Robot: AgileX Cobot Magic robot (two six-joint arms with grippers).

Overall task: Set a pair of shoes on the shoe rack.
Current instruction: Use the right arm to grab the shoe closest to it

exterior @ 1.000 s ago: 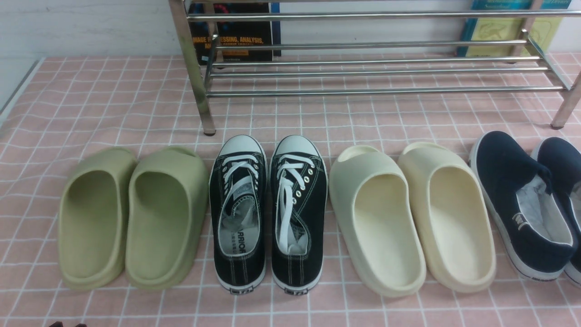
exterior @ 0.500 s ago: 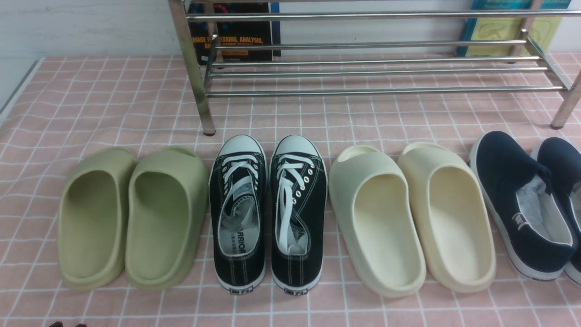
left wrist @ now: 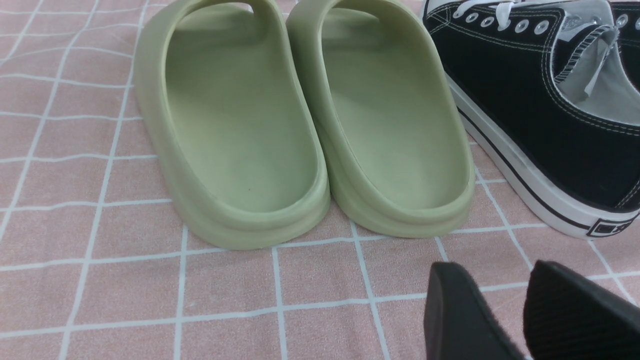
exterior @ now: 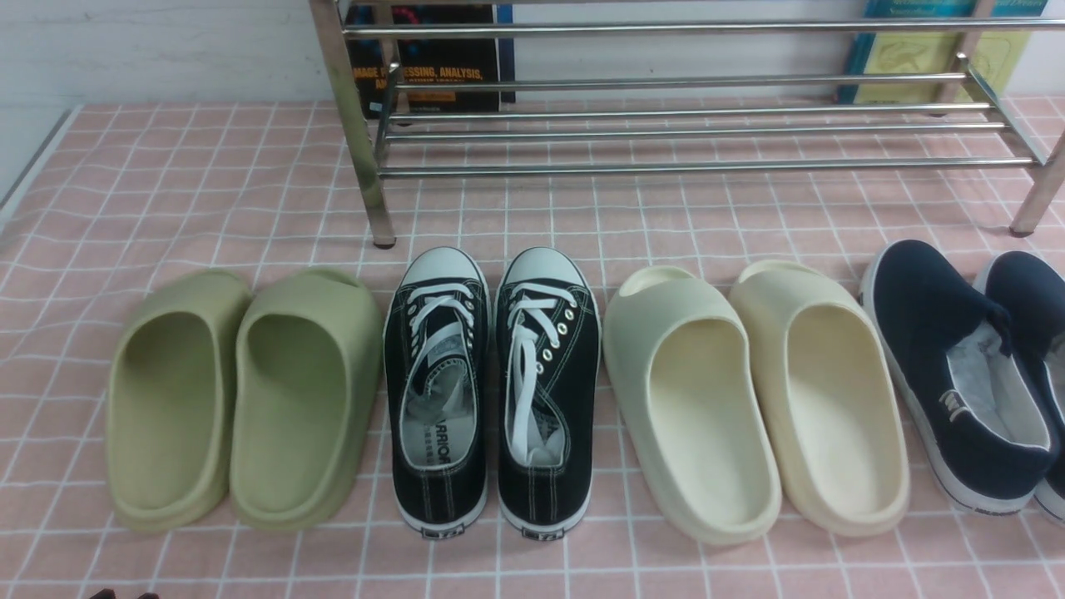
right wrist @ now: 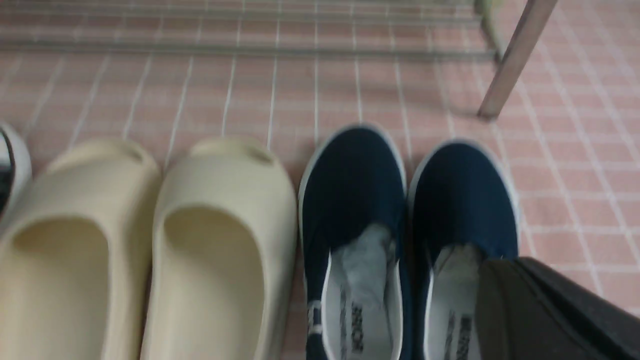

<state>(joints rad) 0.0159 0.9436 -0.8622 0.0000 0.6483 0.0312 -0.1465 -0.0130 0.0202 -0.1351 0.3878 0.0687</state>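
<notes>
Well, in the front view the navy shoes sit at the far right of the row on the desk, not yet on the rack beyond them.

In the left wrist view the left hand hovers low, its fingers a little apart and holding nothing, with the green slippers just ahead of it.

In the blurred right wrist view the right hand hangs over the heel end of the navy shoes, and I cannot tell how far it is spread.

This looks like the approach step. Next, the right hand probably has to drop and grip the shoes.

Green slides; black lace-up sneakers; cream slides.
</notes>
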